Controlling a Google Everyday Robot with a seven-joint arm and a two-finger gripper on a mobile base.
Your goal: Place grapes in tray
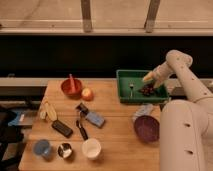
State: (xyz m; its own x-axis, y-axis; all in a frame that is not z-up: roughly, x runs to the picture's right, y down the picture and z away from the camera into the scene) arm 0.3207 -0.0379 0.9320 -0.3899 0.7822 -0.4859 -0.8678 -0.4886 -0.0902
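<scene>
The grapes (147,90) lie inside the green tray (125,95), toward its right end. I see my gripper (152,80) just above them; it is open.

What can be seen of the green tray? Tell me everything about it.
The rectangular green plastic tray has raised walls and a flat floor. It sits upright at the back right of the wooden table. Inside, near its right end, lies the small bunch of dark red-purple grapes, with a small pale item nearer the left end. The gripper hangs over the right end, just above the grapes. A round purple bowl stands apart, in front of the tray.
</scene>
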